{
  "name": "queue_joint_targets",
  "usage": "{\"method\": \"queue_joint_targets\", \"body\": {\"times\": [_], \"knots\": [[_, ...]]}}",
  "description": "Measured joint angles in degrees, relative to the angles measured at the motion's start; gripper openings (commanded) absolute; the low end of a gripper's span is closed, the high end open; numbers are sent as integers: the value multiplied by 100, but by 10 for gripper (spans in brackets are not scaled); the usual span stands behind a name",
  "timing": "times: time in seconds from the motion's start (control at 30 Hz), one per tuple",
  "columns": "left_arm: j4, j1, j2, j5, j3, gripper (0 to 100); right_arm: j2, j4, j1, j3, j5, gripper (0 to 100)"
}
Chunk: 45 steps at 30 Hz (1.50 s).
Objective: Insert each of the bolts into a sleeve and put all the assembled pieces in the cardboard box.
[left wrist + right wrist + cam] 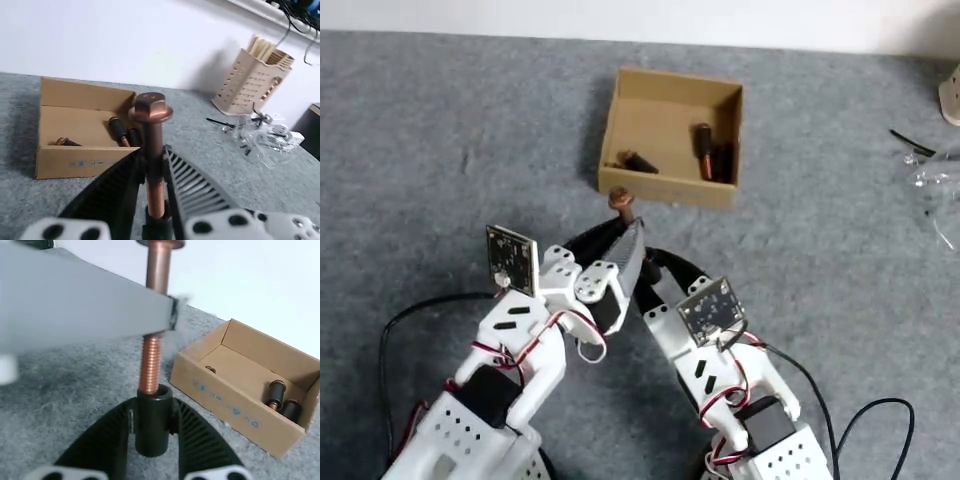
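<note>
Clamping a copper hex-headed bolt (pixel 152 131), the left tool (pixel 152 159) holds it in the black sleeve (pixel 152 426) the right tool (pixel 153 410) grips.

The bolt (pixel 151 130) is copper-toned metal with a soft sheen, smooth on the hex head and upper shank and finely threaded lower down. The sleeve (pixel 153 425) is black and smooth with a dull satin finish; plastic or metal, I cannot tell. The left claw (pixel 152 152) and right claw (pixel 153 407) have matt black plastic fingers (pixel 195 185), ribbed, on smooth white plastic bodies. The cardboard box (pixel 665 188) is matt brown card with blue markings on one side. The desk (pixel 420 150) wears a grey covering — rough, felt-like carpet. A beige perforated plastic holder (pixel 245 85) carries pale wooden sticks (pixel 262 47).
</note>
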Motion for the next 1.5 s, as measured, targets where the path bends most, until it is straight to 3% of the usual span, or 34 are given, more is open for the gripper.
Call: {"method": "queue_joint_targets", "body": {"times": [0.3,0.5,0.87,1.5], "knots": [[-659,-132,835,-26,62,5,0,9,18,0,0,5],[-651,-123,1187,-26,-229,5,0,9,53,0,0,5],[176,105,105,-26,-229,5,-18,-9,35,0,0,5],[132,132,-141,18,299,5,0,9,26,0,0,5]]}}
